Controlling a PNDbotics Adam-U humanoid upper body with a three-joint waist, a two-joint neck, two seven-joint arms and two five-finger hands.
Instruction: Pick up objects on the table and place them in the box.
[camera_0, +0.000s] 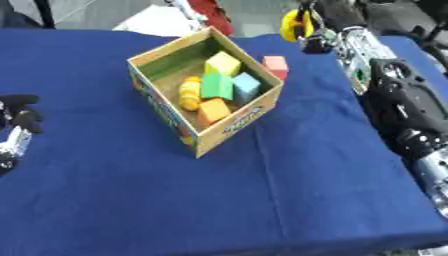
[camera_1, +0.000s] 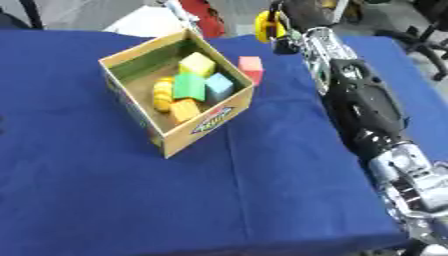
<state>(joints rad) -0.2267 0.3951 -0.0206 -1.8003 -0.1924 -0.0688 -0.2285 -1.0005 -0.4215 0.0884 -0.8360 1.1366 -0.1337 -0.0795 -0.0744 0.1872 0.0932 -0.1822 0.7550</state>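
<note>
Reaching along the tabletop's (camera_0: 289, 190) far edge, the right hand (camera_0: 311, 35) grips a yellow object (camera_0: 290, 24); the box (camera_0: 229, 125) lies at its eight o'clock.

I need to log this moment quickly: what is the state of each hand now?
Left hand: at the left edge, dark fingers curled, holding nothing.
Right hand: far side of the table, closed around a yellow object, holding it.
</note>
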